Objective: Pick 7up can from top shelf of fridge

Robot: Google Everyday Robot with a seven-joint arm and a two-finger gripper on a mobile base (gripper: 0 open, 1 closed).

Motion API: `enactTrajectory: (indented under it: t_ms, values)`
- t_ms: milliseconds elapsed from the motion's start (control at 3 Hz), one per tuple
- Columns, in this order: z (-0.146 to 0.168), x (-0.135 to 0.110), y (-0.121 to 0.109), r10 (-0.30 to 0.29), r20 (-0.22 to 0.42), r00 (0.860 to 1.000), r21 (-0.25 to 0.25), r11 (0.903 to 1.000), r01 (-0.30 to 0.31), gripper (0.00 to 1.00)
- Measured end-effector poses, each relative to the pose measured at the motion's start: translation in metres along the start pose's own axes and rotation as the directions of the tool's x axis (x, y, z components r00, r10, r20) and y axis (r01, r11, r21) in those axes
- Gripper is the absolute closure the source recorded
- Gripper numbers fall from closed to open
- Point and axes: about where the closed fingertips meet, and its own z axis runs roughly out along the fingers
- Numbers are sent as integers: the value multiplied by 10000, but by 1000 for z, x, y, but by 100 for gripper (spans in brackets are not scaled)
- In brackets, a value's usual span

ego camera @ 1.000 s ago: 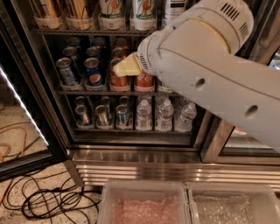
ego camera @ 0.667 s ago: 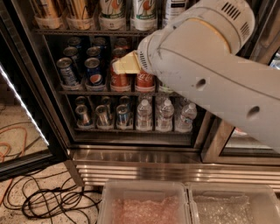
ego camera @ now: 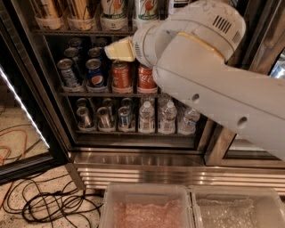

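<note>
Okay, I had the fridge [ego camera: 151, 161] square in the camera view, door swung open on the left. Along the top shelf [ego camera: 84, 32] white cup trays [ego camera: 47, 21] each held a tall drink: two tan ones on the left, then the 7up can [ego camera: 114, 8], white with green and red marks, and another like it just beside it on the right. Only their lower parts showed.

One rack down I saw Pepsi cans [ego camera: 95, 71] on the left and red cola cans [ego camera: 121, 75] right next to them. The lowest rack carried short silver cans [ego camera: 105, 117], with water bottles [ego camera: 146, 116] to their right. Down at the bottom edge sat two clear bins [ego camera: 147, 192] side by side, pinkish crinkled stuff in the left one and paler wrap in the right. Black cables [ego camera: 53, 205] looped on the floor.

My arm [ego camera: 213, 84] came in from the right, a big white limb slanting up across the racks. The gripper [ego camera: 119, 50] pointed left, a cream wedge just under the top shelf's edge, right below the 7up can and above the red cans, holding nothing I could see. Open or closed, I couldn't tell from here
</note>
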Motion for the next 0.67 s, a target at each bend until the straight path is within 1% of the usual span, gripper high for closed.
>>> enactTrajectory:
  t_ms: [333, 667]
  values:
    - [5, -24, -9, 344, 735, 9967, 317, 9988, -368, 13]
    - [10, -36, -17, 578, 1208, 9910, 775, 9947, -674, 20]
